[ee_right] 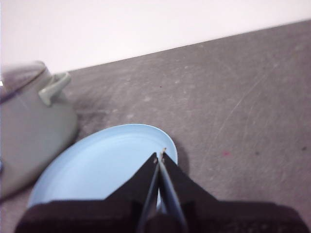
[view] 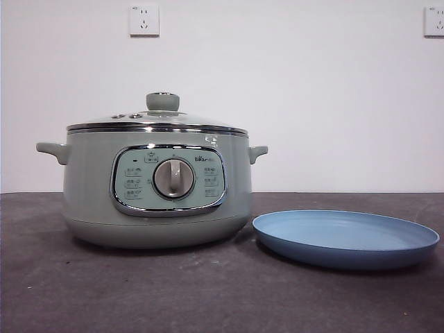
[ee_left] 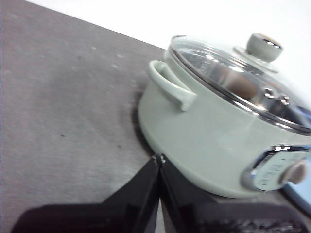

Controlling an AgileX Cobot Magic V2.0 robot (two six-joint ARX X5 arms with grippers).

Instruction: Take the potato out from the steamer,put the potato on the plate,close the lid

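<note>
Nothing started: lid (view: 158, 119) is sitting closed on the steamer (view: 156, 187) with the potato (ee_left: 239, 86) showing through the glass, empty plate (view: 345, 238) waiting just beside the steamer for it, left gripper (ee_left: 159, 158) and right gripper (ee_right: 161, 154) both hanging back, fingers pressed together, holding nothing.
</note>
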